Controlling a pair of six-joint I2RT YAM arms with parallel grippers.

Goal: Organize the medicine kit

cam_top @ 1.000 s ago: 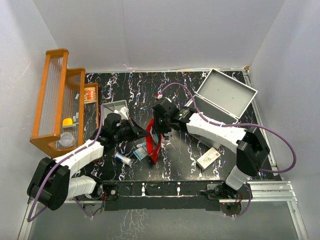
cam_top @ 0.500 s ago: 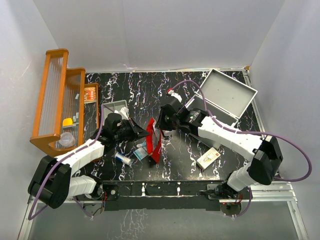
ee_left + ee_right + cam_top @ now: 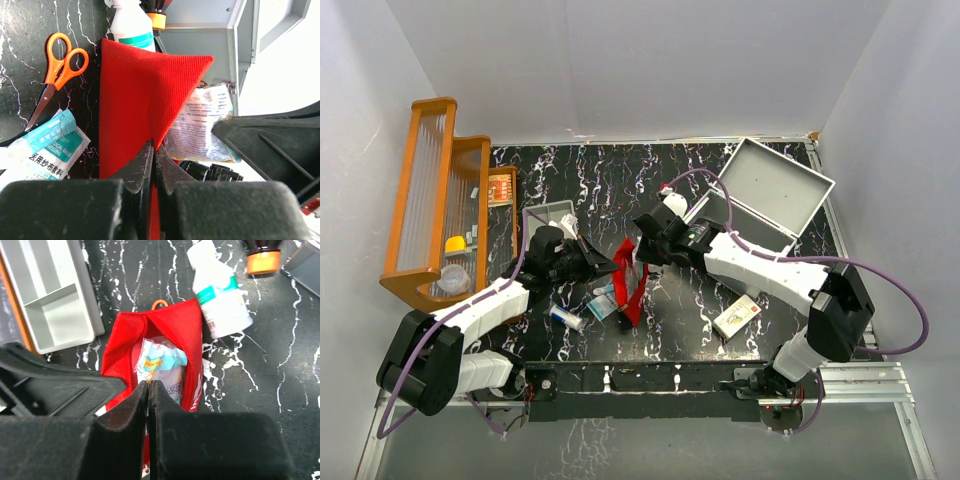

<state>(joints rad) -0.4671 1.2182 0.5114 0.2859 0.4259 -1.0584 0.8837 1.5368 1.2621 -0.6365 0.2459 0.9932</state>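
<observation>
Medicine kit [image 3: 775, 190]: one, at the far right corner of the table [image 3: 670, 170], lid up, close beside the right gripper.

Red pouch [image 3: 628, 282]: one, mid-table, standing on edge.

Left gripper [image 3: 154, 148]: fingers pressed together on a fold of pouch fabric, tenting it.

Right gripper [image 3: 149, 385]: fingers pressed together at the pouch mouth; whether on fabric or a packet, cannot tell.

Packets [image 3: 162, 365] inside the pouch: at least two.

Near the pouch:
- one white bottle [image 3: 220, 295]
- one dark bottle [image 3: 262, 255] with an orange cap
- one pair of orange scissors [image 3: 57, 67]
- two teal sachets [image 3: 47, 150]
- one divided grey tray [image 3: 50, 295]
</observation>
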